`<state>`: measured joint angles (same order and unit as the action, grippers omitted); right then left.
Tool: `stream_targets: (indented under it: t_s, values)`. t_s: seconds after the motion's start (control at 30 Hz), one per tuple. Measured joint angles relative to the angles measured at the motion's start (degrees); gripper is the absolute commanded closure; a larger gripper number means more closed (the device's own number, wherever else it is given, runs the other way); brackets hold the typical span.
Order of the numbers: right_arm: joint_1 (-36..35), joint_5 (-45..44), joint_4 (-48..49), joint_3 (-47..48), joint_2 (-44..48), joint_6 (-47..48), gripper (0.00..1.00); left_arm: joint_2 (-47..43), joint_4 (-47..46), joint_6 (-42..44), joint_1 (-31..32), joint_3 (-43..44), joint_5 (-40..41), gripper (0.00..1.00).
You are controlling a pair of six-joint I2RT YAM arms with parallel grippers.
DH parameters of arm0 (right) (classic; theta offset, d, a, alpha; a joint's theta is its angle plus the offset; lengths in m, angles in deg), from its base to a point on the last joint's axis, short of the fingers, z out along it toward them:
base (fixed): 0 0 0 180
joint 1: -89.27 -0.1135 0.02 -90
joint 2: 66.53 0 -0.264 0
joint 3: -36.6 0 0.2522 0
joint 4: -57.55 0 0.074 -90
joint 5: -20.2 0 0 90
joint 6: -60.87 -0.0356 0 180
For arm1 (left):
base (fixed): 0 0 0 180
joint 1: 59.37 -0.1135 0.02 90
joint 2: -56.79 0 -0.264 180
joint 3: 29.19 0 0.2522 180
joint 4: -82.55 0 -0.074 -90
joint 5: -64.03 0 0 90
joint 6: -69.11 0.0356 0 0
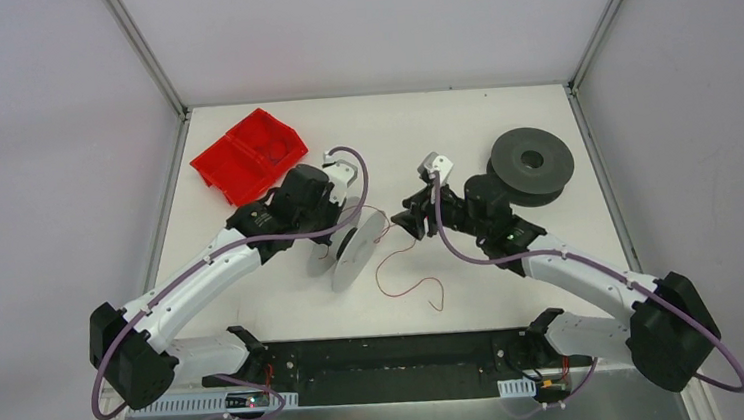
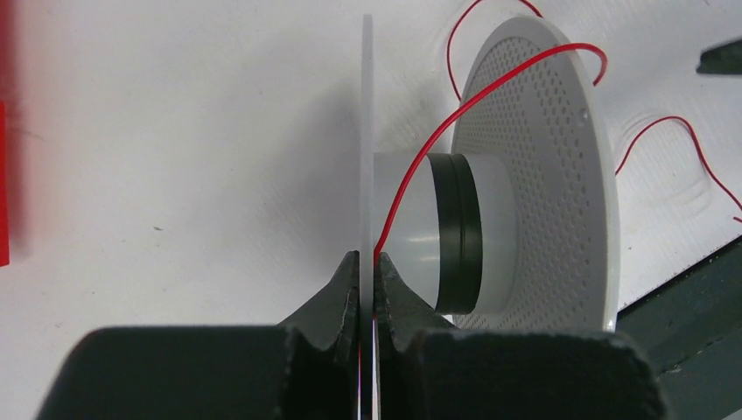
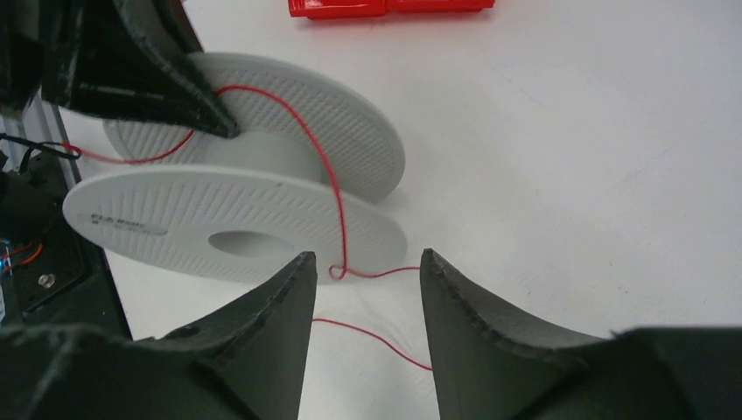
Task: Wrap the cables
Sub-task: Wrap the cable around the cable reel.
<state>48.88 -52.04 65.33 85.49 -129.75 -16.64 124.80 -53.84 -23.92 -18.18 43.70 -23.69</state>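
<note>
The cable (image 1: pixel 409 287) is a thin red wire. It curls loose on the table and runs up over a white spool (image 1: pixel 361 246). My left gripper (image 1: pixel 338 238) is shut on the spool's thin flange (image 2: pixel 367 131) and holds the spool on its edge. The wire (image 2: pixel 437 131) is pinched against the flange at the left gripper's fingertips (image 2: pixel 367 259) and arcs over the perforated far flange (image 2: pixel 542 175). My right gripper (image 1: pixel 404 222) is open, just right of the spool. In the right wrist view a small wire loop (image 3: pixel 337 271) lies ahead of the open right gripper (image 3: pixel 367 259), untouched.
A red bin (image 1: pixel 248 154) lies at the back left. A dark grey spool (image 1: pixel 532 162) lies flat at the back right. A black bar (image 1: pixel 389 354) runs along the near edge between the arm bases.
</note>
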Motion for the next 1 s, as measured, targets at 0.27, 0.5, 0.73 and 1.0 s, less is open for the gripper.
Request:
stream_targets:
  t_s: [0.27,0.5,0.73,1.0]
  values:
    - [3.43,10.29,-1.84,7.37,-8.52,-4.66,0.54,-0.63,-0.79,1.55,-0.04,-1.03,-2.25,1.0]
    - [3.39,14.58,-2.34,7.78,-11.54,-6.12,0.71,-0.63,-0.9,2.23,-0.04,-1.03,-2.34,1.0]
    - [3.39,14.25,-3.06,7.82,-12.09,-6.19,1.0,-0.63,-0.94,2.21,-0.04,-1.03,-2.29,0.86]
    - [3.39,13.46,-3.45,7.85,-12.09,-5.81,1.0,-2.64,-1.97,1.99,-0.42,-1.03,-2.27,0.74]
